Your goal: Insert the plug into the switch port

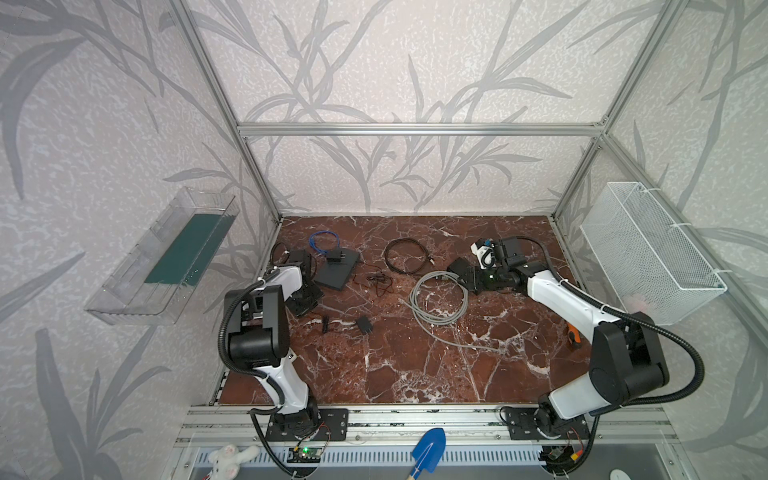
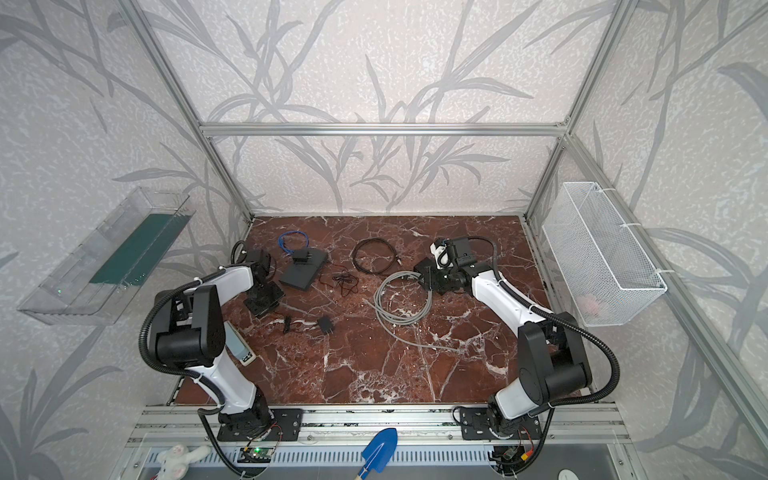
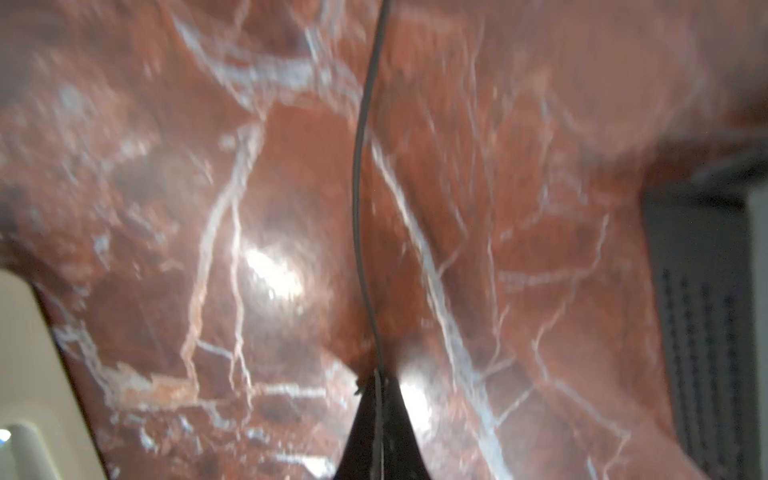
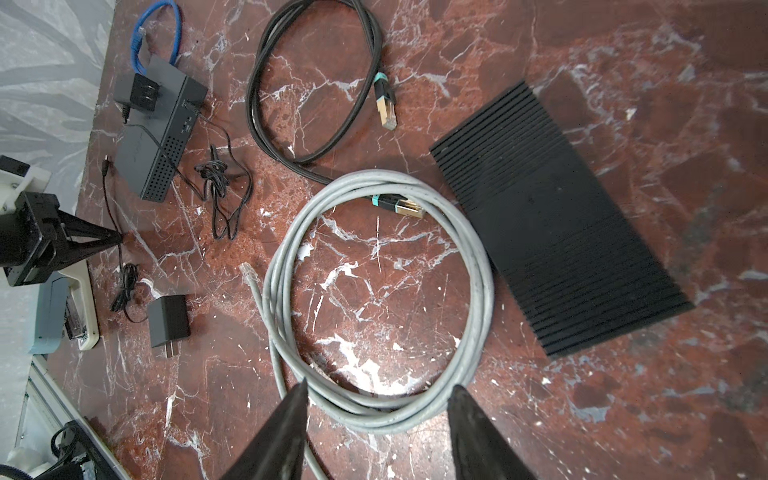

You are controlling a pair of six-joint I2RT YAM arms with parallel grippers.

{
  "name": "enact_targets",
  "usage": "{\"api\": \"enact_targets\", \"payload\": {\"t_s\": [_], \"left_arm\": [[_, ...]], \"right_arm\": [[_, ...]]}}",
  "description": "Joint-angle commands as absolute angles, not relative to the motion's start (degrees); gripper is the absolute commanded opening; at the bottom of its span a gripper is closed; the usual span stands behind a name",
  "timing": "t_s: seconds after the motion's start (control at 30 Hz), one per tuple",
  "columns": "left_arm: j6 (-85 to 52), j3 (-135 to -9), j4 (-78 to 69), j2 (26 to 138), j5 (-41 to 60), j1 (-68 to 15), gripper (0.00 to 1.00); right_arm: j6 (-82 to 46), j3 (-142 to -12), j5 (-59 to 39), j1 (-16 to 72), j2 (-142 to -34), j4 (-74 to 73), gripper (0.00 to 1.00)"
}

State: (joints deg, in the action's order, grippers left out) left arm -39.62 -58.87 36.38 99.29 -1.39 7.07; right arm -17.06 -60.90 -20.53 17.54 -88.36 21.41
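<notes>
While checking the right rear of the marble table (image 1: 415, 365), found the switch (image 1: 459, 266) lying flat, ribbed top (image 4: 557, 216) upward; socket row not visible from any camera. Noted grey cable coil (image 4: 484, 270) just beside one long edge, contact not resolvable. Saw a gold-tipped plug (image 4: 405, 206) of the black cable (image 4: 266, 83) lying inside the coil, close to the switch, not in any port. Logged right gripper (image 4: 380, 386) hovering over the near arc of the grey coil, jaws parted to a moderate gap, gripping nothing. Logged left gripper (image 4: 118, 240) well apart from the switch, at the left side of the table, pinched fully together on a thin black cord (image 3: 359, 187). Traced that cord one way to a small plug end (image 4: 106, 160) beside the dark grey slab (image 4: 141, 153), the other way through a loose bundle to a black adapter (image 4: 168, 320) on the marble. Noted second adapter (image 4: 139, 93) sitting on the slab, prongs showing, with a blue cable (image 4: 141, 41) looped behind it. Left wrist picture blurred; cord, closed fingertips, marble, the slab's vented side and the edge of a cream-coloured object readable.
</notes>
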Motion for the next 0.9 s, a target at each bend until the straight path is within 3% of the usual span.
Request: {"api": "enact_targets", "payload": {"t_s": [0.0, 0.23, 0.4, 0.87], "left_arm": [[-39.5, -58.0, 39.6, 93.4, 0.0, 3.6, 0.00], [-39.9, -64.0, 41.6, 82.6, 5.5, -6.4, 0.00], [-40.6, -70.4, 40.8, 81.2, 8.4, -14.9, 0.00], [-38.7, -99.6, 34.9, 97.2, 17.8, -36.3, 0.00]], "right_arm": [[-16.7, -61.8, -20.7, 17.3, -86.9, 22.8, 0.54], [-17.4, -61.2, -20.6, 15.6, -86.1, 22.0, 0.54], [-18.5, -60.0, -21.7, 11.7, -86.1, 20.4, 0.54], [-22.7, -60.9, -20.4, 9.5, -87.5, 19.3, 0.54]]}}
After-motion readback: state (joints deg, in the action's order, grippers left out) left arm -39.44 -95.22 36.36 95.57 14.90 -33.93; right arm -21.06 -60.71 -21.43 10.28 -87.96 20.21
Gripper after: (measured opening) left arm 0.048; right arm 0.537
